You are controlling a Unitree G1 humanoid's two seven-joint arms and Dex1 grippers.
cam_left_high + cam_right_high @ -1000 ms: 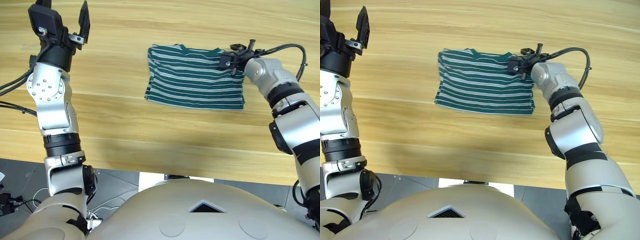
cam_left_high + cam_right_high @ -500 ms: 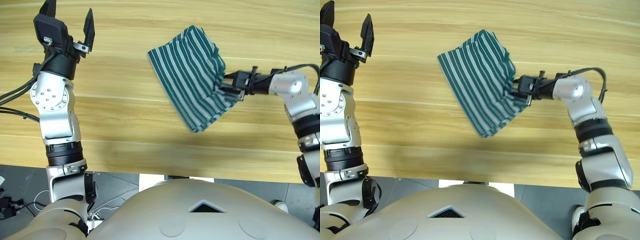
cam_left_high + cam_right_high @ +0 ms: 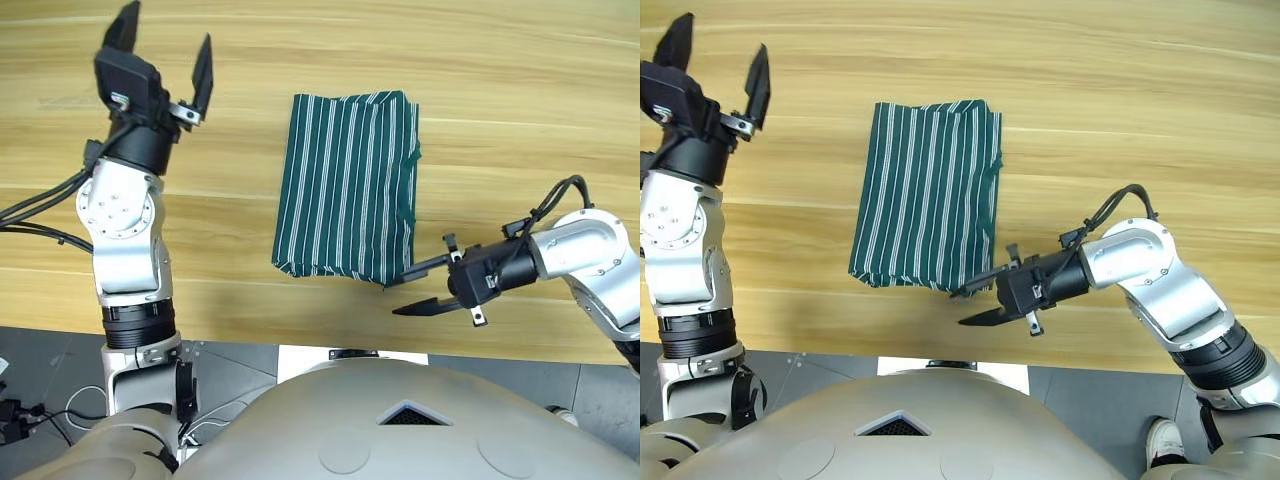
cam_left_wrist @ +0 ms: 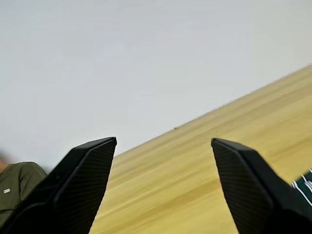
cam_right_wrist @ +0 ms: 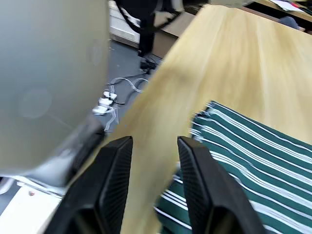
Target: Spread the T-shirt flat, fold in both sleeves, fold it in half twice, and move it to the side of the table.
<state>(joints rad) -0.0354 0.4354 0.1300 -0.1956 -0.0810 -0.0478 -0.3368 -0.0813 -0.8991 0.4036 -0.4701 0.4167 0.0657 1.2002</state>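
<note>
The green T-shirt (image 3: 350,185) with white stripes lies folded into a rectangle on the wooden table (image 3: 520,80), its stripes running away from me. My right gripper (image 3: 392,299) is open at the shirt's near right corner, low over the table's front edge. Its upper finger hovers above the cloth and nothing sits between the jaws. In the right wrist view the fingers (image 5: 114,175) straddle bare wood with the shirt (image 5: 243,161) beside them. My left gripper (image 3: 167,30) is raised at the far left, open and empty, well clear of the shirt.
The table's front edge (image 3: 250,338) runs just below the shirt's near hem. Beyond it is grey floor with cables (image 3: 30,415). Bare wood stretches to the right and behind the shirt.
My right gripper swung the shirt round from crosswise to lengthwise, pulled it toward the front edge, and opened, letting it go. The left arm shifted slightly right.
</note>
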